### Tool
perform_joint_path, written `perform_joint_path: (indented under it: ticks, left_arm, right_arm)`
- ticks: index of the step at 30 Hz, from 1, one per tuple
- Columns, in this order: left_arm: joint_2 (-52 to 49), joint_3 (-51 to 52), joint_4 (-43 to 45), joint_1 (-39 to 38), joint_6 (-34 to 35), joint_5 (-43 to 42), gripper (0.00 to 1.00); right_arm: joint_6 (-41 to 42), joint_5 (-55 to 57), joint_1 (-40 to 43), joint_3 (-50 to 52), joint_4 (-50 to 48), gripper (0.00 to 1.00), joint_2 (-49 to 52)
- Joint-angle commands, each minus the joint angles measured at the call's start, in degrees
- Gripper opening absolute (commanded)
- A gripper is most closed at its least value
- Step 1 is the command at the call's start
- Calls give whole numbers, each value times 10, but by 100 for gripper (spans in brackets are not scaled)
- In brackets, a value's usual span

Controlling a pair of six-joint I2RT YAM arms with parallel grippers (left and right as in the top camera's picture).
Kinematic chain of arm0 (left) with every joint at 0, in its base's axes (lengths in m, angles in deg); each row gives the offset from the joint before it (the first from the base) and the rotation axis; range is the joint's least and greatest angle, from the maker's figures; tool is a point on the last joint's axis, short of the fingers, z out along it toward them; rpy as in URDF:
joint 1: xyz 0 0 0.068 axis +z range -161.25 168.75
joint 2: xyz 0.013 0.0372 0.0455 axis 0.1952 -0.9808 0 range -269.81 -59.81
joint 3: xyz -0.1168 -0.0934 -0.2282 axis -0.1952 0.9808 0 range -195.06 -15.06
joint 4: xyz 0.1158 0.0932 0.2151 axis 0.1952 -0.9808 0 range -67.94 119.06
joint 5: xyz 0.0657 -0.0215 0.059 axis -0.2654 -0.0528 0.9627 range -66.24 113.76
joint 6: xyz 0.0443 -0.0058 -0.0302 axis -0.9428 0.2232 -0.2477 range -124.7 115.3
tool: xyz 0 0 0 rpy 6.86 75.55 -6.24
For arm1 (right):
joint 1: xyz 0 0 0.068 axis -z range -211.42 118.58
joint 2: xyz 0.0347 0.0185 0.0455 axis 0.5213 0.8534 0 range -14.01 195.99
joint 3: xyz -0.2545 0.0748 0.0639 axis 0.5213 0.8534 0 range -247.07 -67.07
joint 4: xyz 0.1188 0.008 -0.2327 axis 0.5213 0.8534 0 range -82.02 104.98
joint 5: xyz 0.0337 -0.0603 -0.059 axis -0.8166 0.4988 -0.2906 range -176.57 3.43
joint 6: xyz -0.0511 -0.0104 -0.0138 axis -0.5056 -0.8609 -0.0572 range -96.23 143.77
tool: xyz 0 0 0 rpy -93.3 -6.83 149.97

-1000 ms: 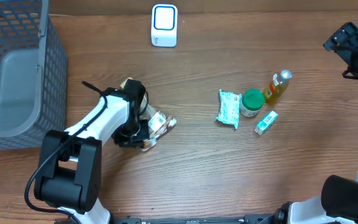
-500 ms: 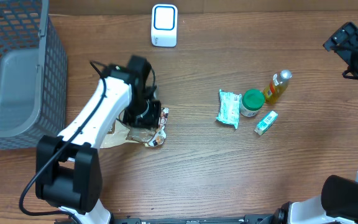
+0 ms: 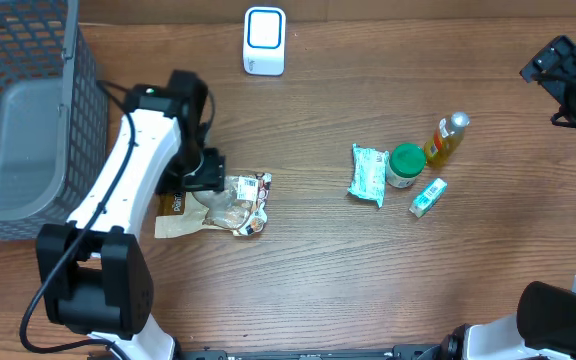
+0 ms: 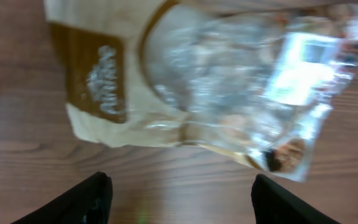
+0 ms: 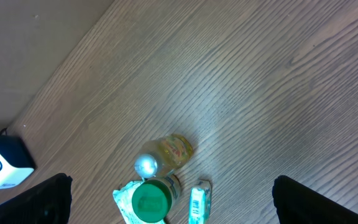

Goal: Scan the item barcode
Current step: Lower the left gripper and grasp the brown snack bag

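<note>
Snack pouch (image 3: 218, 208), clear with a brown label end, lies flat on the wooden table (image 3: 368, 270) left of centre, close in front of my left arm. My left gripper (image 4: 182, 202) sits over the pouch's upper left edge in the overhead view; its jaws are spread and grip nothing, and in the wrist view the pouch lies just beyond the two dark fingertips (image 4: 92, 199), not between them, somewhat blurred. Off to the right, well apart from the pouch, I see a cluster: a green and white packet (image 3: 369, 174), a green-lidded jar (image 3: 405, 164), a small green and white box (image 3: 428, 197) and a yellow bottle (image 3: 447, 139). My right gripper (image 5: 173, 190) hangs high over that side, jaws wide, holding nothing. Further back the grey basket (image 3: 28, 120) stands at the left edge, and the white scanner (image 3: 264, 41) stands at the far edge.
</note>
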Motion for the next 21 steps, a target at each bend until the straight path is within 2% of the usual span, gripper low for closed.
perform_joint_path:
  ticks: [1, 8, 12, 21]
  left_arm:
    - [0, 39, 19, 23, 7, 17, 73]
    - [0, 113, 112, 34, 7, 40, 77]
    - [0, 141, 167, 34, 7, 42, 85]
    - [-1, 193, 233, 33, 7, 12, 87]
  right_arm:
    - [-2, -3, 1, 1, -1, 100, 0]
    - [-2, -3, 1, 1, -1, 100, 0]
    - [-2, -3, 1, 1, -1, 100, 0]
    - [-2, -3, 1, 1, -2, 100, 0]
